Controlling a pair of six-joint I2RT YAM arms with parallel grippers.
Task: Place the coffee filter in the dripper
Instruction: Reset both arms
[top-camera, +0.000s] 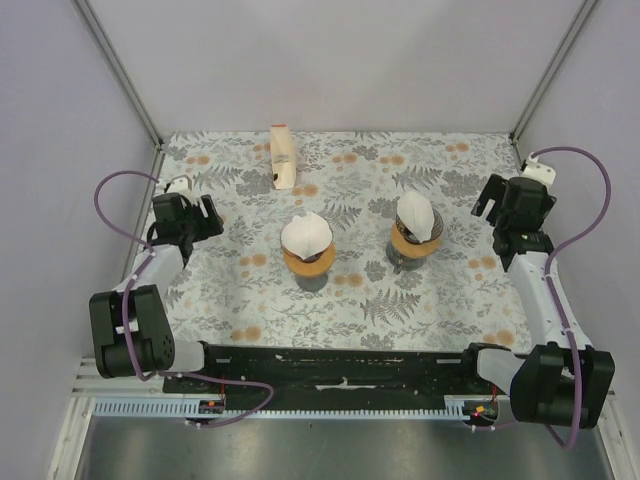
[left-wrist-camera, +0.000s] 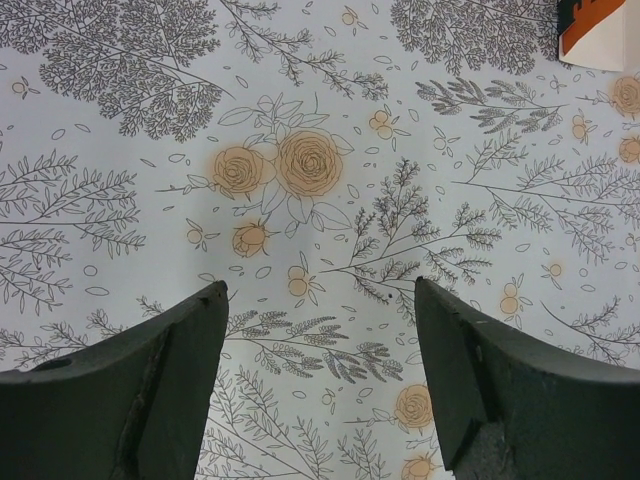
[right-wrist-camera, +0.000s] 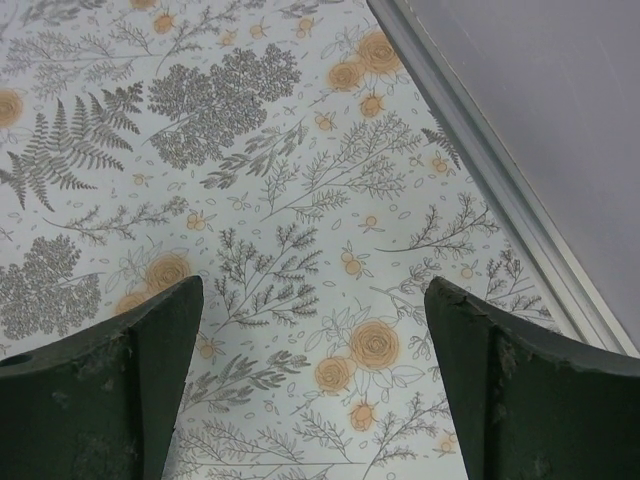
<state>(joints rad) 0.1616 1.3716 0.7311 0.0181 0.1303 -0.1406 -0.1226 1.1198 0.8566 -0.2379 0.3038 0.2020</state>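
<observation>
Mid-table on the floral cloth (top-camera: 350, 300), side by side: left dripper (top-camera: 308, 263) with a white coffee filter (top-camera: 306, 233) seated in it, right dripper (top-camera: 411, 248) with a second filter (top-camera: 416, 215) likewise. At 12 o'clock, a pale carton (top-camera: 283, 157) (orange print). Left gripper (top-camera: 212, 215) at 9, right gripper (top-camera: 487, 200) at 3, both spread wide, empty, well apart from the drippers.

Bare tablecloth (left-wrist-camera: 120, 230) lies before my left gripper (left-wrist-camera: 320, 295); a wall rail (right-wrist-camera: 500, 190) crowds my right gripper (right-wrist-camera: 312, 288); between them the left dripper (top-camera: 308, 267) and right dripper (top-camera: 402, 244) stand apart mid-table
</observation>
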